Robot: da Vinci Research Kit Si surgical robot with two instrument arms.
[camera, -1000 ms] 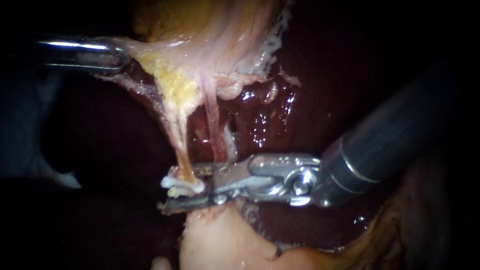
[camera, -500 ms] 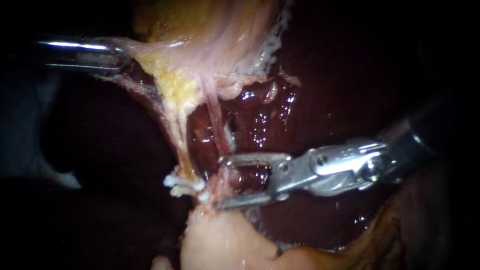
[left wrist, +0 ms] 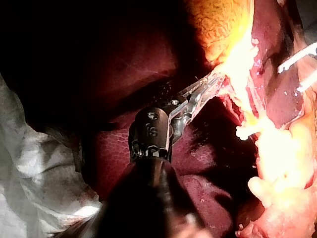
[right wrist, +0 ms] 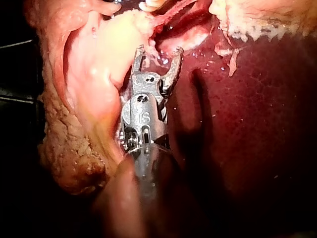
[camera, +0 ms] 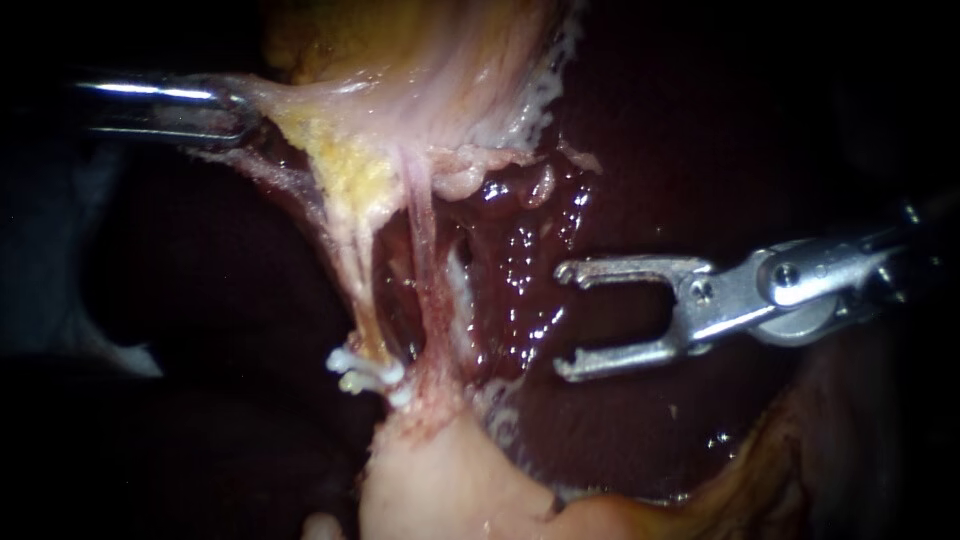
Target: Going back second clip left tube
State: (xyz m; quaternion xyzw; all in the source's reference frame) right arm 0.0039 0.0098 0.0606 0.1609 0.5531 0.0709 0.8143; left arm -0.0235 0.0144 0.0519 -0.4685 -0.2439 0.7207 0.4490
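Right instrument [camera: 562,321]: jaws wide apart, nothing between them, over glossy liver [camera: 530,235], well apart from both tubes. Left instrument [camera: 228,112]: jaws clamped on gallbladder tissue [camera: 300,110], pulled taut. White clip [camera: 362,372] seated across lower end of left tube [camera: 352,262], just above pale fatty mound [camera: 440,480]. Right tube [camera: 425,240] just beside, pinker.

Your field: wine red, yellow, pink, white and silver.
The liver [camera: 520,250] in front of you is deep wine red with wet white glints, and your right wrist view shows a fine net-like mottling on it. The fat [camera: 345,170] is grainy yellow, the left tube [camera: 352,262] pale pinkish cream, its clip [camera: 365,372] white. Your left instrument [camera: 230,115] and right instrument [camera: 565,320] are bright silver. The cloth [left wrist: 29,173] is white, stained red.
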